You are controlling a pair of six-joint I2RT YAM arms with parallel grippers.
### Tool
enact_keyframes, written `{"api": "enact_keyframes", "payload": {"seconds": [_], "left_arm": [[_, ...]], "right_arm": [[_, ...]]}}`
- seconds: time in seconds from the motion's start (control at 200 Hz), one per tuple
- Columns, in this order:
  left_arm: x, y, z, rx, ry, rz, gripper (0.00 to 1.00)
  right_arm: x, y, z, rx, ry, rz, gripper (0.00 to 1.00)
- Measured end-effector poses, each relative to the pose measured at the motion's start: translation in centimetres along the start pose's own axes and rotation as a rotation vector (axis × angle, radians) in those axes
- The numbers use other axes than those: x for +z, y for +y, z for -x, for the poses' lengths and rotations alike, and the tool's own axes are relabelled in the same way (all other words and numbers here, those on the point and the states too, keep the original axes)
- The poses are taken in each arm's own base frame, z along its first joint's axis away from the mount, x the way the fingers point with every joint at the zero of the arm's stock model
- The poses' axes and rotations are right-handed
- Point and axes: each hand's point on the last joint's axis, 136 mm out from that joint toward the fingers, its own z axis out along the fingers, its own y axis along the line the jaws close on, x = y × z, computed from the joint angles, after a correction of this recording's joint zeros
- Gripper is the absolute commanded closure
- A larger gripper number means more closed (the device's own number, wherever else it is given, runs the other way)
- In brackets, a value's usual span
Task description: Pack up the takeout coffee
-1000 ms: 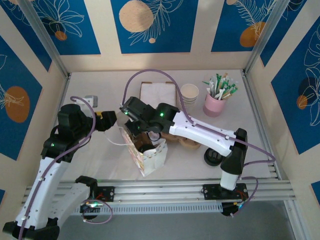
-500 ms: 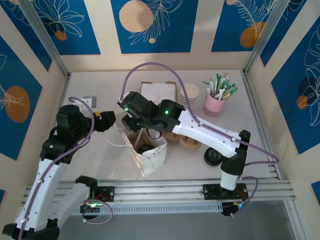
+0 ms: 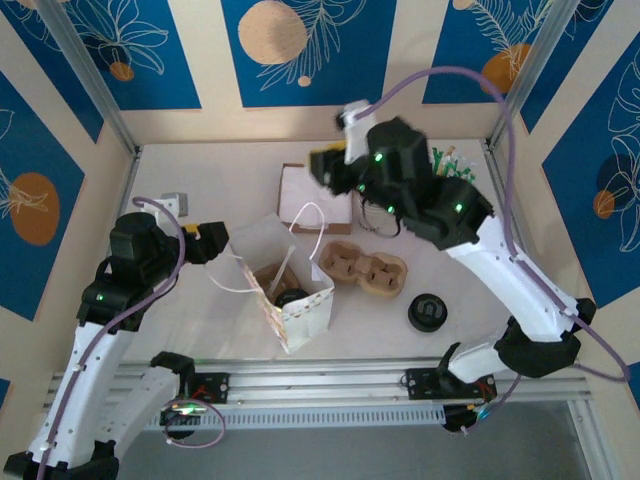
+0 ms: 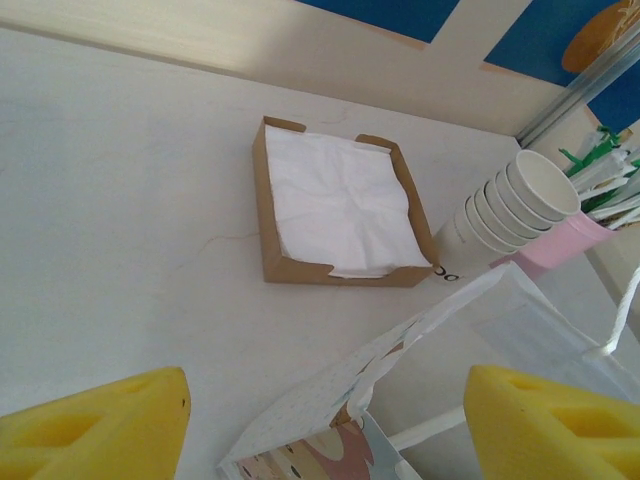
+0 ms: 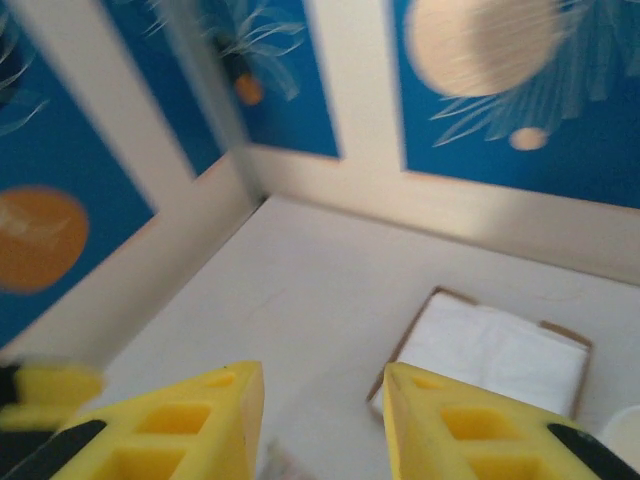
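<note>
Swung up and away from the white paper bag [image 3: 303, 312] with the right gripper [image 5: 322, 420], fingers parted, nothing between. Keeps the left gripper [image 4: 325, 425] gaping by the bag's rim. Can spot the small cream paper cup with round black plastic lid [image 3: 290, 297] down inside the bag. Judged light, thin-walled, crushable, spillable; best taken gently round the body, under the lid.

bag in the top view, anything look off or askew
The bag stands at a slant to the table edge, its mouth gaping toward the left gripper, one handle flopped onto the table. The coffee sits inside. A loose lid lies alone to the right. Nothing looks spilled.
</note>
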Motion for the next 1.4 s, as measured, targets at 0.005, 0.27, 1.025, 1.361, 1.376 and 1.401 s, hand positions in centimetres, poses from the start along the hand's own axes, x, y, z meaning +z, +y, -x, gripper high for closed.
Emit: {"api": "enact_keyframes", "payload": {"seconds": [0.005, 0.27, 1.025, 1.361, 1.376, 1.401], "left_arm": [[0.0, 0.0, 0.0, 0.0, 0.0, 0.001, 0.27], [0.5, 1.1, -0.3, -0.033, 0.03, 0.065, 0.27], [0.9, 2.2, -1.9, -0.151, 0.099, 0.121, 0.27], [1.5, 2.7, -2.3, -0.183, 0.121, 0.148, 0.27], [1.5, 2.7, -2.3, -0.186, 0.12, 0.148, 0.27], [1.5, 2.8, -2.3, -0.186, 0.119, 0.151, 0.27]], "right_arm": [[0.1, -0.2, 0.0, 0.004, 0.0, -0.003, 0.62], [10.7, -6.3, -3.7, 0.148, 0.157, -0.098, 0.62], [28.9, -13.1, -21.3, 0.205, 0.577, -0.248, 0.48], [30.1, -15.0, -25.2, 0.168, 0.637, -0.327, 0.46], [30.2, -15.1, -25.4, 0.165, 0.641, -0.33, 0.45], [30.3, -15.2, -25.6, 0.163, 0.645, -0.333, 0.44]]}}
